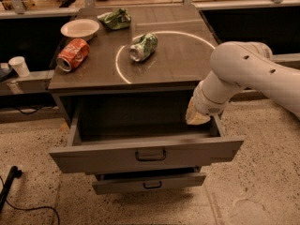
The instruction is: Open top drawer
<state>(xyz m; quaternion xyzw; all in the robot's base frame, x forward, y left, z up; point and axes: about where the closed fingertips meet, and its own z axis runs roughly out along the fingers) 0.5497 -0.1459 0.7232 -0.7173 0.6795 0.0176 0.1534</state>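
The top drawer (93, 159) is the wide grey one under the tabletop. It stands pulled well out, its inside dark and bare, with its black bar handle (150, 155) at the front's centre. My gripper (197, 116) hangs from the white arm (243, 71) over the drawer's right rear part, just above its right side wall and apart from the handle. A narrower grey drawer (117, 185) below sits slightly out.
On the cabinet top (178, 60) lie a red can (72, 54), a crushed green can (143, 46), a white bowl (80, 29) and a green crumpled bag (115, 18). A white cup (19, 65) stands at the left. A black cable (9, 186) lies on the floor.
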